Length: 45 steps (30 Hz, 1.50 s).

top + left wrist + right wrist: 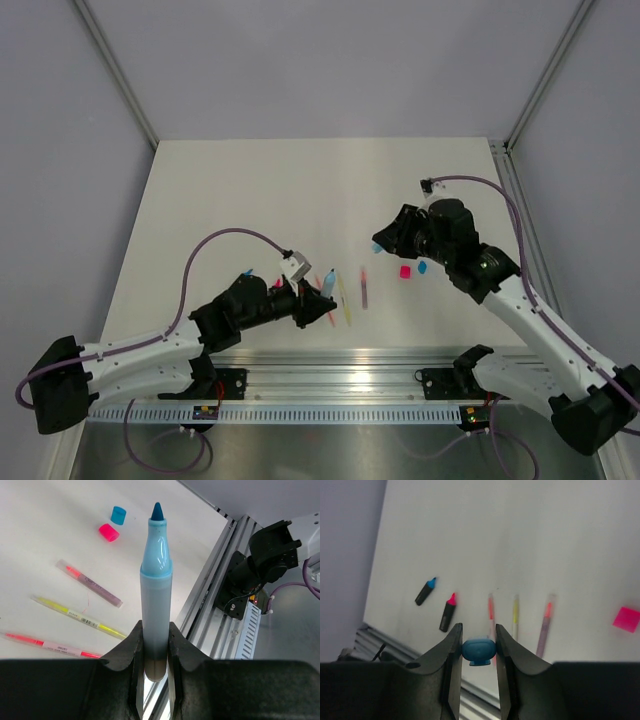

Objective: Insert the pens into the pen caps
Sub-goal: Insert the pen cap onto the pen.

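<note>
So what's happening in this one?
The left gripper grips a pale-blue pen by its back end, tip bare. The right gripper pinches a blue cap. The two are apart, so that pen is not capped yet. On the table lie three thin pens, two black markers, a pink cap and a loose blue cap.

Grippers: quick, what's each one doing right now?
Left gripper: shut on the pale-blue pen, tip uncapped.
Right gripper: shut on the blue pen cap.
</note>
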Tool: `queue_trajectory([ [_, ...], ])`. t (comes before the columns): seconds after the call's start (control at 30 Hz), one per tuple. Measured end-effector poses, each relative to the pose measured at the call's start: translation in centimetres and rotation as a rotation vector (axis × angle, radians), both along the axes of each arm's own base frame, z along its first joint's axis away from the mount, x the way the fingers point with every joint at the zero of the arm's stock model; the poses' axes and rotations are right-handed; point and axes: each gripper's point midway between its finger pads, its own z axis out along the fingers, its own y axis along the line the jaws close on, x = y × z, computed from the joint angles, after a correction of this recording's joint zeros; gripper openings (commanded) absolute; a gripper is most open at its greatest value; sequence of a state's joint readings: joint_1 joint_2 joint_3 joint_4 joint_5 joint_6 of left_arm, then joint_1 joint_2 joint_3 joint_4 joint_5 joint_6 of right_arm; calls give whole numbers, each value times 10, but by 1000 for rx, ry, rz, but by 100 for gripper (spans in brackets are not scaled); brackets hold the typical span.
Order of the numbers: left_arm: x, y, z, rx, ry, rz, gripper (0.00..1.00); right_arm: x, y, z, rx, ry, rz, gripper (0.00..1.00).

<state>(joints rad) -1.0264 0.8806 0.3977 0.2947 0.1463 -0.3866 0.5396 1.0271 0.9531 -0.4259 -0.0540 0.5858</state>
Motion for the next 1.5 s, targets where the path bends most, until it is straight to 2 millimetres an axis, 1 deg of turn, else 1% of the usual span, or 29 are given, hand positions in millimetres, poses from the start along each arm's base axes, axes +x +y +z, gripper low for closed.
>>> queue_trajectory([
  [0.1,1,-1,-6,19,3,-1,0,-26,13,24,82,-28,72,11],
  [0.2,1,-1,-9,30,-2,-4,0,-49,27,37,139,-32,153,11],
  [0.3,2,-1,-12,44,-7,-6,0,-61,39,37,159,-6,204,11],
  [0.47,3,0,-22,83,-9,-10,0,-72,59,29,146,57,271,10],
  [0.6,4,1,-24,95,-18,-8,0,-71,69,35,139,73,294,9],
  [0.77,5,2,-25,99,-25,-5,0,-69,77,43,133,82,305,9],
  [1.17,5,2,-25,99,-27,-6,0,-78,89,18,67,168,339,9],
  [1.3,5,2,-25,100,-27,-6,0,-79,91,16,61,174,345,9],
  [1.5,5,2,-25,100,-27,-6,0,-76,91,20,61,159,332,9],
])
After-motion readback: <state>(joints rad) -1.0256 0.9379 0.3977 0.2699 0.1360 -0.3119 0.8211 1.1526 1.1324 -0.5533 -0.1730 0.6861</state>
